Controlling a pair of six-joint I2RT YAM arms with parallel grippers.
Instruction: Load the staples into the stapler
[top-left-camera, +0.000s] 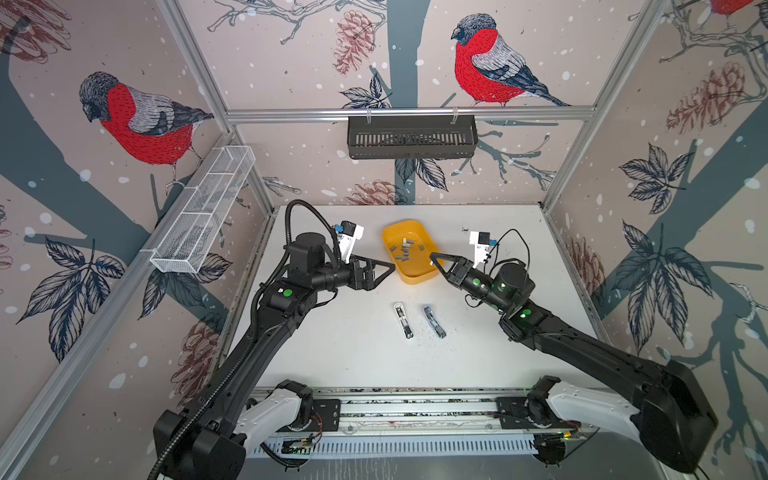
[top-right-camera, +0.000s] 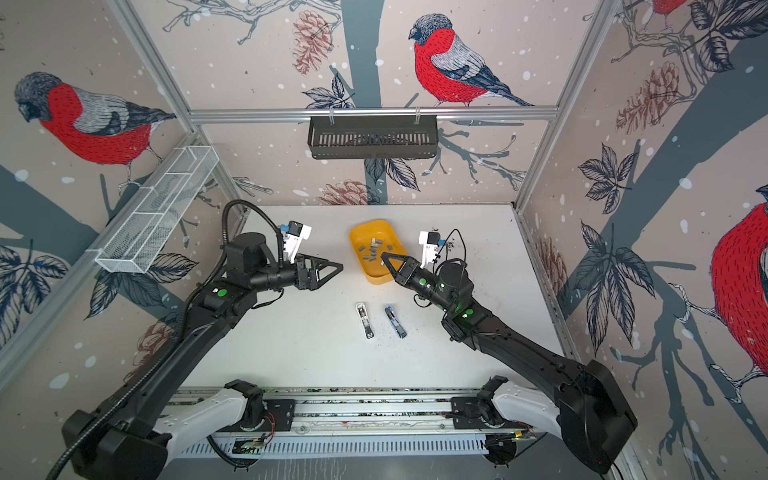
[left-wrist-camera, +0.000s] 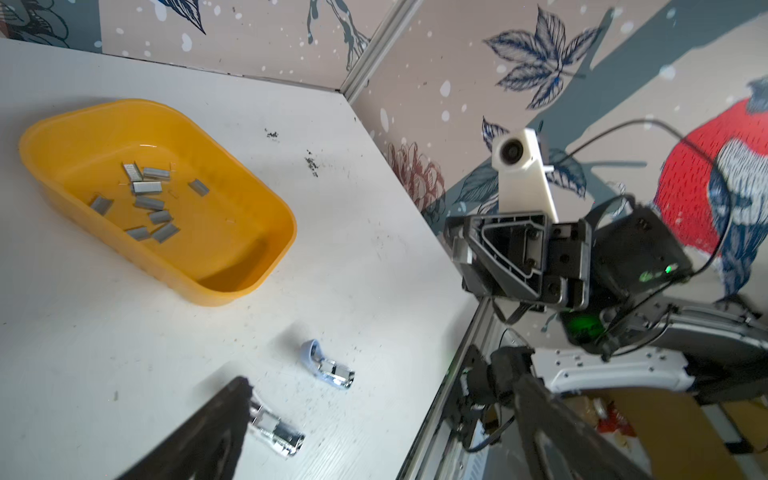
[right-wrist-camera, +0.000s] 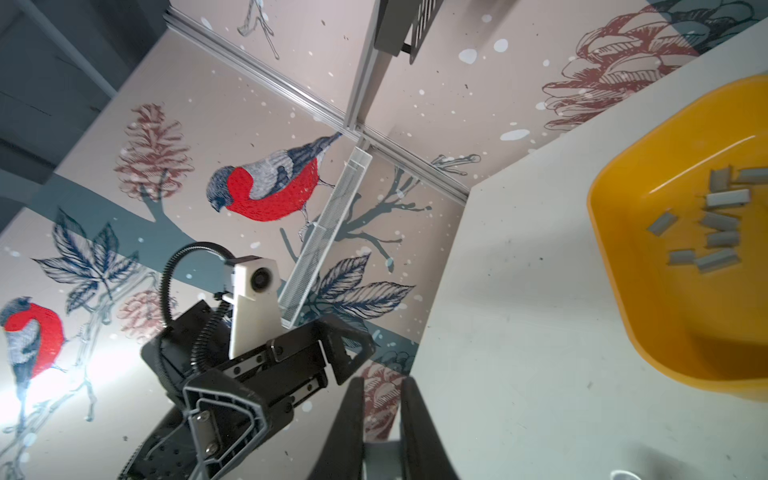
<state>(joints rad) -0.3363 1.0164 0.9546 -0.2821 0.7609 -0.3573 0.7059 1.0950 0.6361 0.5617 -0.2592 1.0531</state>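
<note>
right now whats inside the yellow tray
About ten grey staples lie scattered on the yellow tray floor, nothing else visible. In both top views the jaws of the right gripper cover part of its right side.

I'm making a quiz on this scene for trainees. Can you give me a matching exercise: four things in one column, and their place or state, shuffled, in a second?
Things:
1. staples
2. white stapler
3. left gripper
4. right gripper

Places or states:
A. shut on a small grey strip
B. loose in the yellow tray
C. open, holding nothing
D. on the table beside the blue stapler

Pairs: 1-B, 2-D, 3-C, 4-A
</note>
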